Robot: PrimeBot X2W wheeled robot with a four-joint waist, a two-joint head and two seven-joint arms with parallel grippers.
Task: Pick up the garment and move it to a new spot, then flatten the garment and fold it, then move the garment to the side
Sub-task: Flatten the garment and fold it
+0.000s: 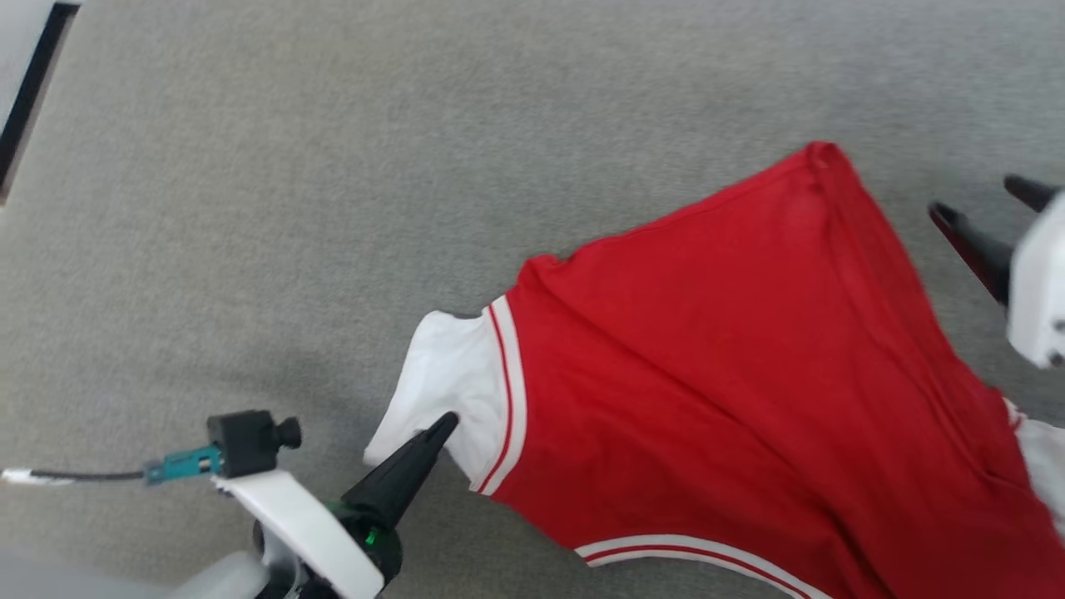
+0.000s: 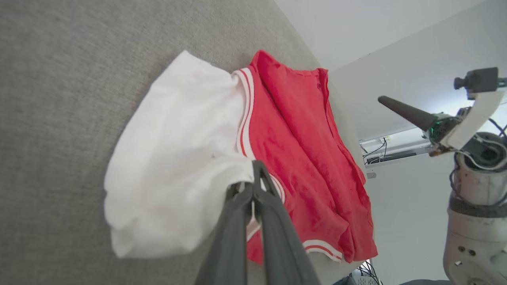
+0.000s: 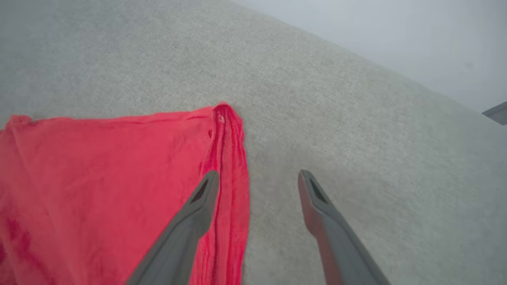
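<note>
Left jaws pinch garment (image 2: pixel 253 150) sleeve.

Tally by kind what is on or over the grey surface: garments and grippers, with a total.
Garments: 1, the garment, red with white sleeves.
Grippers: 2, the left gripper shut on the garment, the right gripper open by its red edge.
Total: 3.

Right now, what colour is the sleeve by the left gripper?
The sleeve is white, edged with red-and-white striped trim; best in the left wrist view.
</note>
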